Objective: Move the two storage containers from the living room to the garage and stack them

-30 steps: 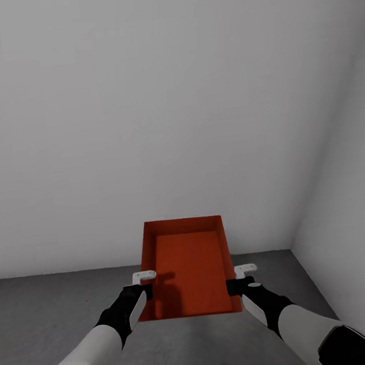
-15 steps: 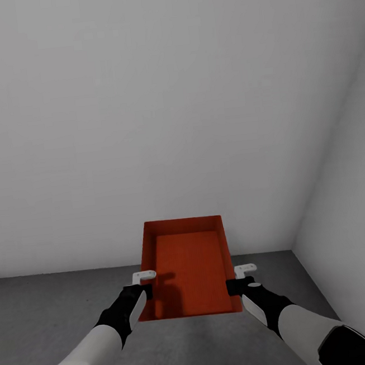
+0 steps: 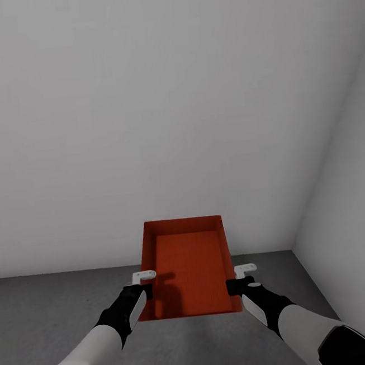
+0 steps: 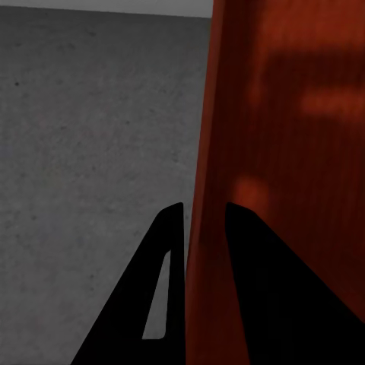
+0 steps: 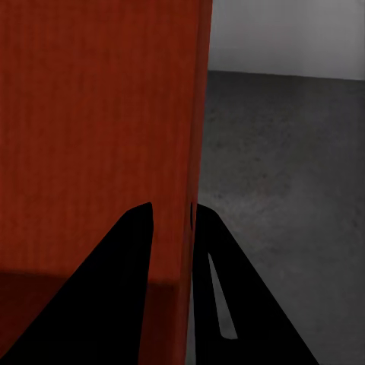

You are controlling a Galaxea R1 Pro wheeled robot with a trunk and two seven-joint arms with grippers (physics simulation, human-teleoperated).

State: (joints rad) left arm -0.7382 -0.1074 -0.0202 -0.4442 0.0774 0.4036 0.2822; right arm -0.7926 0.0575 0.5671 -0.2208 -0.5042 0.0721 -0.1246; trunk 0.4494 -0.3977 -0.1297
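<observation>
I see the dark grey floor [image 3: 49,309] running to the pale walls [image 3: 143,125], meeting in a corner.

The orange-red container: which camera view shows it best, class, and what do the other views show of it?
The head view: the whole storage container shows, open top and all four walls, held between both grippers. The left wrist view and right wrist view each show one side wall pinched between dark fingers.

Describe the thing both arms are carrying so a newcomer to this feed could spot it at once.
Find the corner where two pale grey walls meet the dark grey concrete-like floor. In front of it, between the left gripper and right gripper, is a shallow orange-red rectangular lidless box, with jaws pinching each long side wall. It is the only coloured thing against all that grey.
</observation>
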